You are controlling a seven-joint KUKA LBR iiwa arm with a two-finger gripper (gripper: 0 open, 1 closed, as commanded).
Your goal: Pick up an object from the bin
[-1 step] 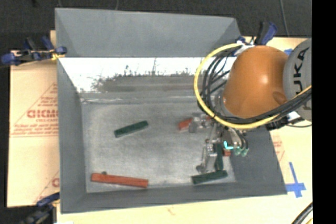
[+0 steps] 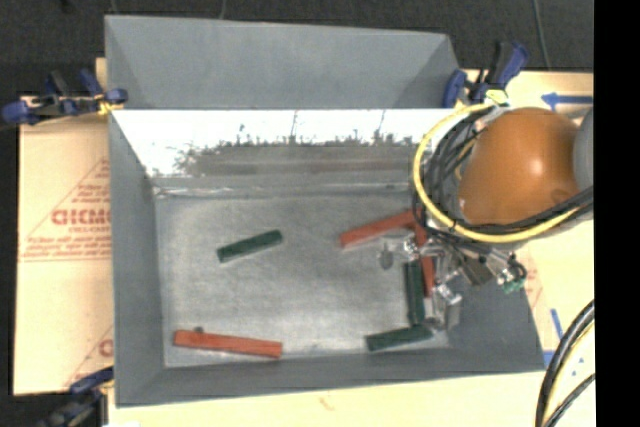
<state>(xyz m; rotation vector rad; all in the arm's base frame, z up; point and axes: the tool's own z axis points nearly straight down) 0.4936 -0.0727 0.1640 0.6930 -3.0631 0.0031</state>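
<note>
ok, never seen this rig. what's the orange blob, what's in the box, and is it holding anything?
A single camera looks down, slightly from one side, into a grey metal bin. The orange dome with cables looped round it is a cover on the wrist of a robot arm reaching in from the right. Its gripper hangs below the dome, low in the bin's right side.

Flat bars lie loose on the bin floor. There is a green bar left of centre and a long red bar at front left. Two more red bars and two more green bars lie by the gripper. Whether it holds one, I can't tell.
</note>
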